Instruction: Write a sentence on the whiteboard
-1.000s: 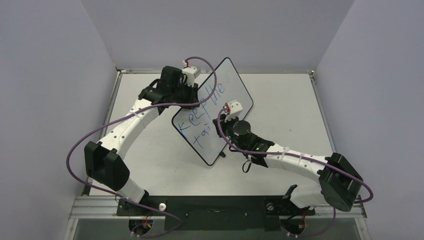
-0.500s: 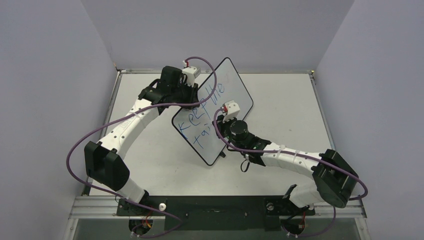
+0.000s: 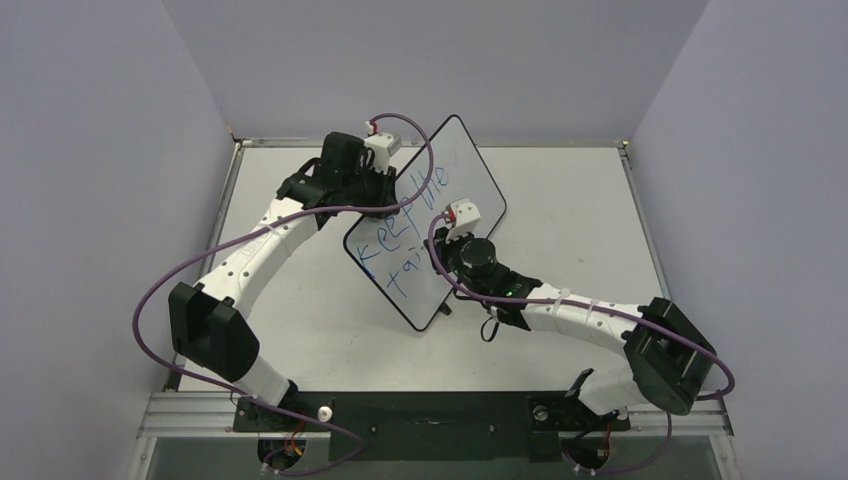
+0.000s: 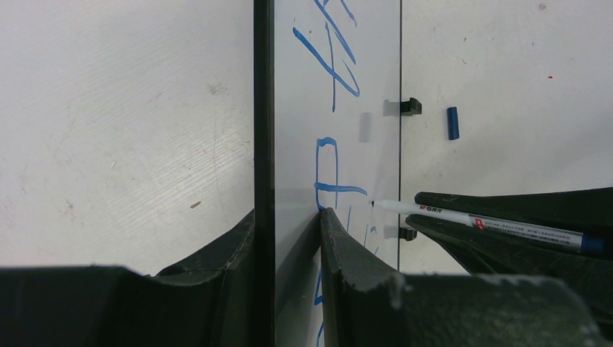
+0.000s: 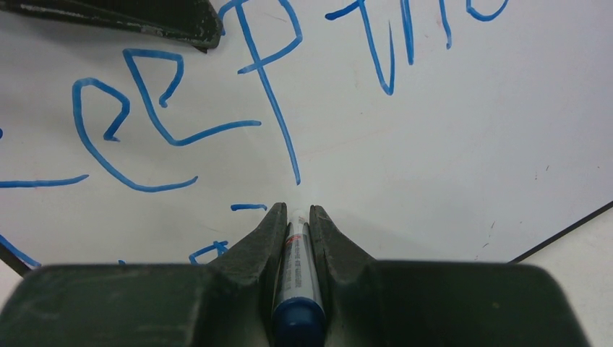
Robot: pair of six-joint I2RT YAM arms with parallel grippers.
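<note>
White whiteboard (image 3: 470,172) — blue sentence (image 3: 400,228), white-and-blue marker (image 5: 296,267) — purple cables (image 3: 136,320)

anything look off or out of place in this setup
A small blue cap lies loose on the table beside the whiteboard. The board sits skewed to the table's edges, so the sentence runs slanted. Nothing looks spilled or damaged.
</note>
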